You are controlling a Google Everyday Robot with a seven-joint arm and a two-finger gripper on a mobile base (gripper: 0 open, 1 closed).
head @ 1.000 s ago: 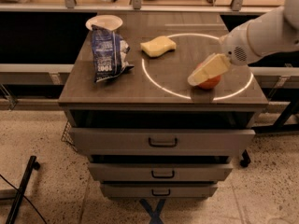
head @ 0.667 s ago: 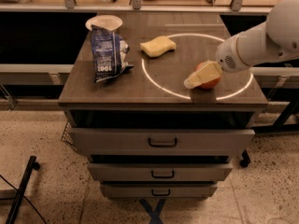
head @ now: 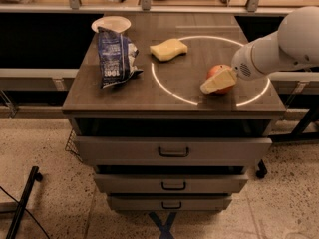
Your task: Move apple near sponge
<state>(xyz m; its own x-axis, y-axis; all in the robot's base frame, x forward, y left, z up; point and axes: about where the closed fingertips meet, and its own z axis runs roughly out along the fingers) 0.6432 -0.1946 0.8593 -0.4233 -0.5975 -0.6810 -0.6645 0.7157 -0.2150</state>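
Observation:
The red-orange apple (head: 218, 71) sits on the dark wooden cabinet top (head: 124, 91), inside the right part of a white circle (head: 164, 86) marked on it. My gripper (head: 215, 82) comes in from the right on a white arm (head: 279, 49) and is right at the apple, covering its lower front. The pale yellow sponge (head: 168, 49) lies at the circle's upper left edge, well to the left of and behind the apple.
A blue and white snack bag (head: 114, 59) stands at the left of the top, with a white round plate (head: 111, 23) behind it. The cabinet has three drawers (head: 172, 151) below. A rail with shelving runs behind the cabinet.
The arm has lowered slightly at the apple. More of the apple's top shows now. The apple has stayed in about the same spot; sponge, bag and plate have not moved.

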